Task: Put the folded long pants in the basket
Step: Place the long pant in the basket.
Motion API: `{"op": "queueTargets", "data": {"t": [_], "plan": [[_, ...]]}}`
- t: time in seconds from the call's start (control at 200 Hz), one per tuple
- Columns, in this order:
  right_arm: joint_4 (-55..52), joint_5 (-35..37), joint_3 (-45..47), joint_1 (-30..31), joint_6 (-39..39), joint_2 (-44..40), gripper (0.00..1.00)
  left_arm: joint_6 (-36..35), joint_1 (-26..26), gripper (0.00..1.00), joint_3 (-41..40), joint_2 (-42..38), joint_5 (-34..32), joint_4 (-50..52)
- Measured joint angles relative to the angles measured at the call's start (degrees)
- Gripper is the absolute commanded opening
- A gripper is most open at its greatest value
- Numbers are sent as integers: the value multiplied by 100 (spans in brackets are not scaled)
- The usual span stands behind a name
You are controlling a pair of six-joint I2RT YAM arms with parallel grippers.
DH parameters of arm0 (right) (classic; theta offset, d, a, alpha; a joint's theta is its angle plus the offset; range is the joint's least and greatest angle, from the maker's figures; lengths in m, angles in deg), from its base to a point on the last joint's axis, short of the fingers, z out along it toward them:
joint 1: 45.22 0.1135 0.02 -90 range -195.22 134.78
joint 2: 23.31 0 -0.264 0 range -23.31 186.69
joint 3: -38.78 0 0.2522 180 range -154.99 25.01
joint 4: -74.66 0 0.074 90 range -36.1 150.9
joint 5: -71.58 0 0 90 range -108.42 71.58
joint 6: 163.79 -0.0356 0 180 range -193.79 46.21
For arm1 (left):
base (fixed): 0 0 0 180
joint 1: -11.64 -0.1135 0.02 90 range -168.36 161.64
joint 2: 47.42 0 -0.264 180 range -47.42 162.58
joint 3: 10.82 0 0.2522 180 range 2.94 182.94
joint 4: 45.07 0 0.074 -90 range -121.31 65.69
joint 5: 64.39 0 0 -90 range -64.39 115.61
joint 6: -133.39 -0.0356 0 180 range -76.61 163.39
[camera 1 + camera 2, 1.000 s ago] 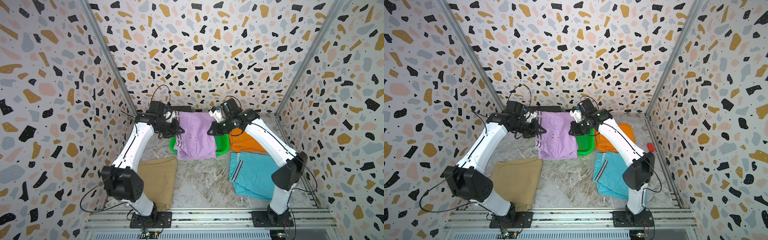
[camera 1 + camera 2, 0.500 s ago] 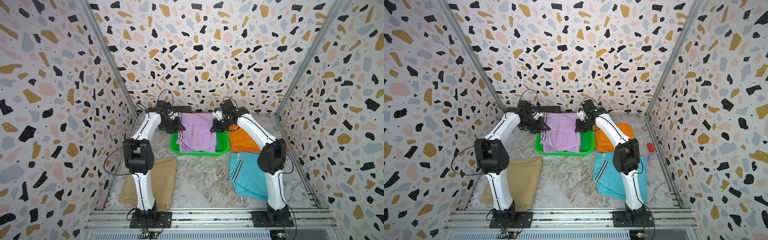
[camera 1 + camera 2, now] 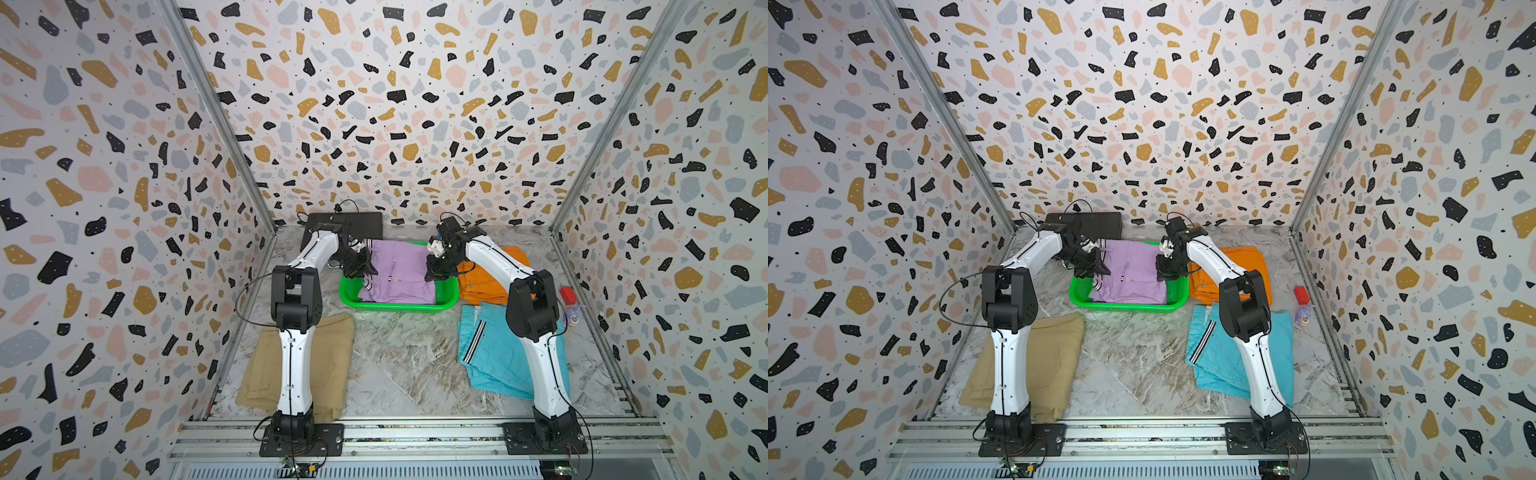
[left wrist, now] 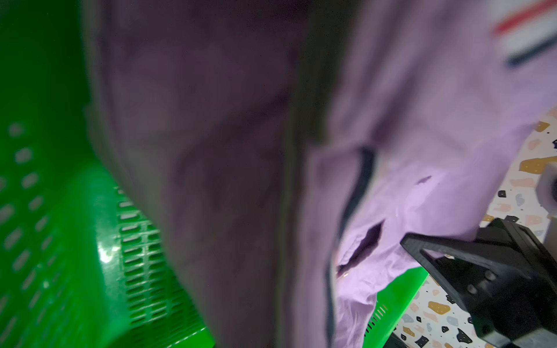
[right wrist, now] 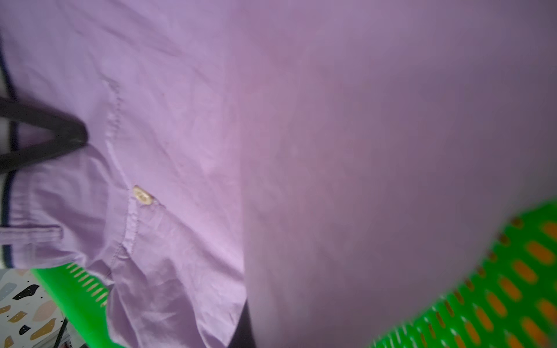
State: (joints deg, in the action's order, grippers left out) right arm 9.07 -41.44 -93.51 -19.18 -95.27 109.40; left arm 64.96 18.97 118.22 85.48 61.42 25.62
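Placing step — lilac pants (image 3: 399, 272) half inside the basket (image 3: 397, 308).
Left gripper (image 3: 360, 266) and right gripper (image 3: 434, 269) each clamp a side edge; next — settle the cloth flat, then release both.

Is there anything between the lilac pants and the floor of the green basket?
Nothing visible. Both the left end effector and the right end effector grip the lilac pants, which hang partly inside the green basket; the left wrist view shows bare basket floor beside the cloth.
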Motion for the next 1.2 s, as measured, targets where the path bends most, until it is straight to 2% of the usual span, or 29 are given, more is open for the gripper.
{"op": "queueTargets", "data": {"t": [0.18, 0.235, 0.29, 0.325, 0.39, 0.43, 0.451, 0.516, 0.631, 0.791, 0.941, 1.001, 1.081, 1.201], "plan": [[-33, 72, -66, 4, 35, 223, 0, 0, 101, 0, -2, 37, -299, -15], [-39, 76, -79, 0, 39, 236, 0, 2, 111, 8, -15, 37, -363, -31], [-46, 92, -79, 4, 63, 236, 0, 7, 133, 30, -48, 28, -442, -63], [-48, 105, -81, 7, 79, 236, 0, 11, 153, 39, -90, 7, -520, -107], [-68, 140, -90, 7, 109, 236, 22, 20, 186, 66, -179, -55, -680, -186], [-83, 164, -101, 9, 138, 236, 33, 22, 203, 92, -254, -105, -750, -221], [-79, 144, -114, 9, 103, 234, 40, 26, 216, 99, -284, -153, -726, -249], [-107, 170, -186, 28, 157, 205, 59, 42, 304, 100, -382, -334, -833, -273], [-201, 195, -205, 17, 157, -13, 76, 131, 280, 100, -442, -785, -1097, -85], [-310, 195, -98, -79, 59, -728, 80, 216, 37, 100, -339, -1797, -1357, 341], [2, 175, 831, 85, -149, -2203, 83, 323, -201, 100, -505, -3036, -1366, 699], [238, 136, 1394, 402, -321, -2887, 83, 374, -332, 100, -1086, -3781, -1386, 667], [793, -55, 2297, 1108, -706, -3659, 82, 459, -619, 100, -2109, -4883, -1351, 603], [1888, -199, 3926, 2310, -1449, -4275, 84, 525, -1543, 100, -3423, -6288, -1139, 605]]}}
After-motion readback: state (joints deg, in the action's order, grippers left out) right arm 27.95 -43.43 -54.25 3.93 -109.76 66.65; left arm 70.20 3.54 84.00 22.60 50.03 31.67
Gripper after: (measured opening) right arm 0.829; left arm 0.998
